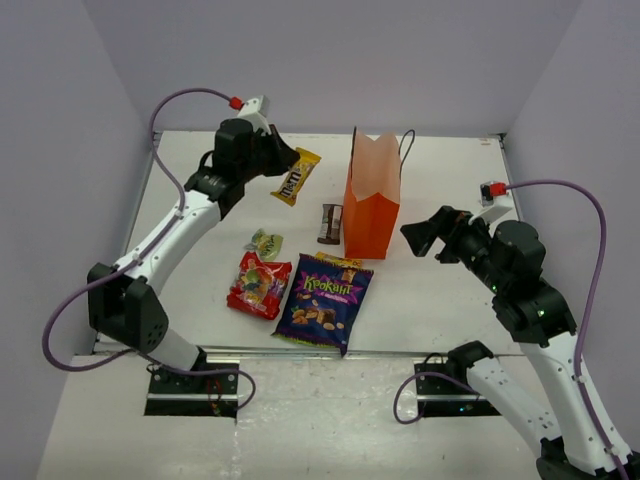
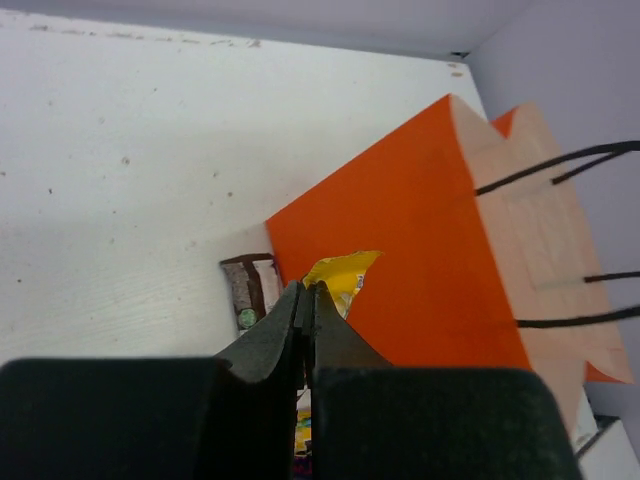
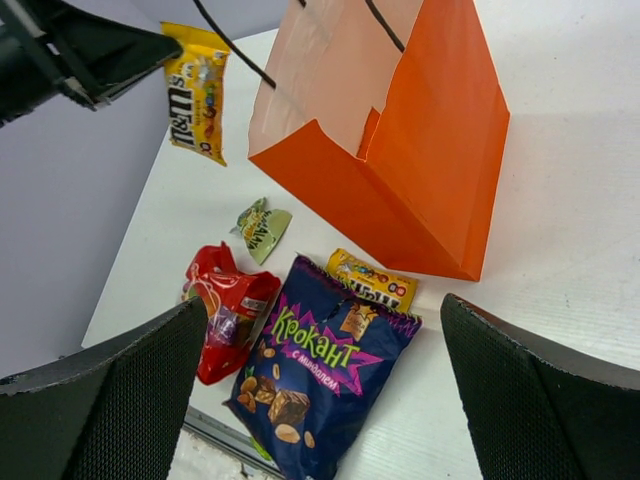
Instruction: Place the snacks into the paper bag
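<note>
Nearest the left wrist camera, the left claw (image 2: 307, 305) is pinched shut on the small yellow pack (image 2: 342, 278). Its fingers (image 2: 270, 345) hide most of the pack; only one crumpled corner shows. From above, that pack (image 1: 297, 175) hangs from the left claw (image 1: 285, 160) to the left of the paper bag (image 1: 372, 215), apart from it.

The paper bag stands upright and open-topped near the middle of the bench (image 1: 450, 290). Its contents cannot be made out in any view. The small brown bar (image 1: 330, 222) lies against the bag's left foot and is partly covered in the left wrist view. Another small yellow pack (image 1: 340, 262) lies in front of the bag, its lower part under the top edge of the dark purple nut bag (image 1: 323, 300). The red bag (image 1: 259, 284) lies beside the purple one, with the green-yellow wrapper (image 1: 265, 242) just behind it.

The right claw (image 1: 432, 235) is spread wide and holds nothing, hovering right of the paper bag. In its own view both fingers (image 3: 110, 400) are cut off by the frame.
</note>
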`<state>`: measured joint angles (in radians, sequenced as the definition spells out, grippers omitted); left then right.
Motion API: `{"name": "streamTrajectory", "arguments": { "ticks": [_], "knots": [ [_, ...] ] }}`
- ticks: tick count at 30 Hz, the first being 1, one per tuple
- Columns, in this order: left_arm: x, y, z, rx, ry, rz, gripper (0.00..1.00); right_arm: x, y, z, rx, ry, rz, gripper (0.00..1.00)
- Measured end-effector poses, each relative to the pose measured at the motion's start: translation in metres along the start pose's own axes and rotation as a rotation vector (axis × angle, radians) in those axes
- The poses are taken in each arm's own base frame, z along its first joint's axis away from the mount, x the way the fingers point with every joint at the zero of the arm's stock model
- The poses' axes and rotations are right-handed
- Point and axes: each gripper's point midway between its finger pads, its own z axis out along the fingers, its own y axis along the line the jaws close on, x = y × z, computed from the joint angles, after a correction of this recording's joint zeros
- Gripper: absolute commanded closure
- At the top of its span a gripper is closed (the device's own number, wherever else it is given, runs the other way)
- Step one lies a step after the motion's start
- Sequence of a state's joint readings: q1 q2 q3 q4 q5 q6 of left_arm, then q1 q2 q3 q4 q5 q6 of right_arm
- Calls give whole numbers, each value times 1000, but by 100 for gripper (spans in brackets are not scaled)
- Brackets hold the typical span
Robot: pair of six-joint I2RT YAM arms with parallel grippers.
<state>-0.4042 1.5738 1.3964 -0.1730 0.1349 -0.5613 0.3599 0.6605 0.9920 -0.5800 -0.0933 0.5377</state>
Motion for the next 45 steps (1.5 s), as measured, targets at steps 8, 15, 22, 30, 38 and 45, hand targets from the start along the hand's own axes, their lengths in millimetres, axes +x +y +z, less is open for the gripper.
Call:
{"name": "streamTrajectory", "arguments": {
  "ticks": [8, 15, 22, 30, 38, 45],
  "knots": [
    [-31, -65, -54, 140, -94, 35, 100, -2, -3, 0, 19, -11, 0, 1],
    [-64, -148, -92, 308, -189, 77, 100, -3, -7, 2, 36, -16, 0, 1],
    [-100, -215, -115, 456, -275, 86, 100, -2, -10, 6, 54, -8, 2, 1],
    [-82, -236, -60, 486, -247, 62, 100, -3, -10, 5, 56, -13, 2, 1],
    [-47, -228, 0, 452, -178, 41, 100, -7, -9, -1, 54, -41, 0, 1],
    [-55, -232, 0, 464, -220, 41, 62, -9, -10, -3, 59, -50, 0, 1]
  ]
}}
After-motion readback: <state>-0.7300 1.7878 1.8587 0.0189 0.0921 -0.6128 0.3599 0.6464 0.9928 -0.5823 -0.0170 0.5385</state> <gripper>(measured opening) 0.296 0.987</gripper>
